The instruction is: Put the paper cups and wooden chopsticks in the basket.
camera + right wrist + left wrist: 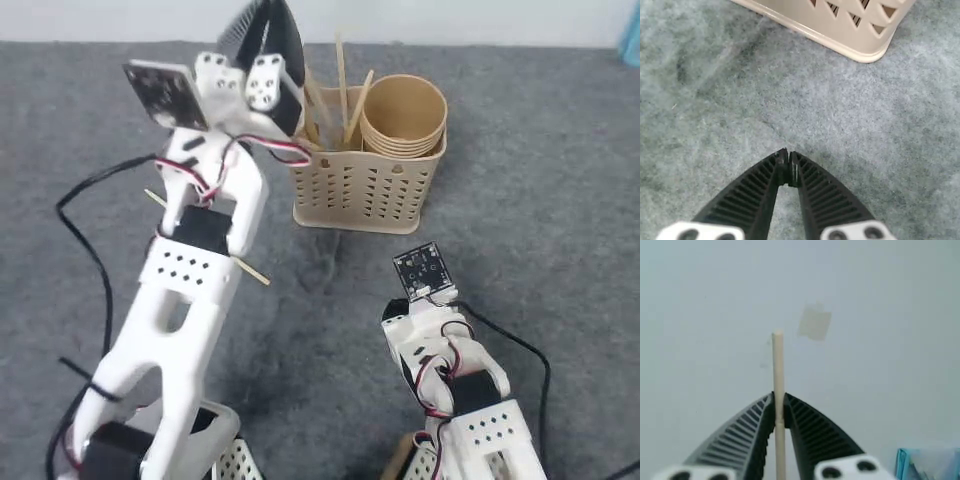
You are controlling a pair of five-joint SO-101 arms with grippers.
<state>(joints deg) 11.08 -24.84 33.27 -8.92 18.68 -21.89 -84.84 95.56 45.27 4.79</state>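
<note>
The left end effector point(779, 407) is standing raised just beside the left end of the beige perforated plastic basket point(370, 190), with its dark ribbed fingers pointing up and away toward the pale wall. Its jaws are pressing closed on a pale wooden chopstick point(777, 365), which is sticking out past the fingertips.

A second wooden chopstick point(252, 271) is lying slantwise on the grey felt-like tabletop point(560, 200), to the left of the basket. It is passing under the left arm, so only its two ends are showing.

The basket is sitting upright toward the far edge of the tabletop. Several loose wooden chopsticks point(342, 70) are leaning upright in its left half. A stack of brown paper cups point(405, 115) is resting in its right half, mouth upward and rising above the rim.

The right end effector point(789, 167) is hanging low over the tabletop on the near side of the basket, pointing toward a lower corner of it. Its jaws are meeting at the tips and gripping nothing.
</note>
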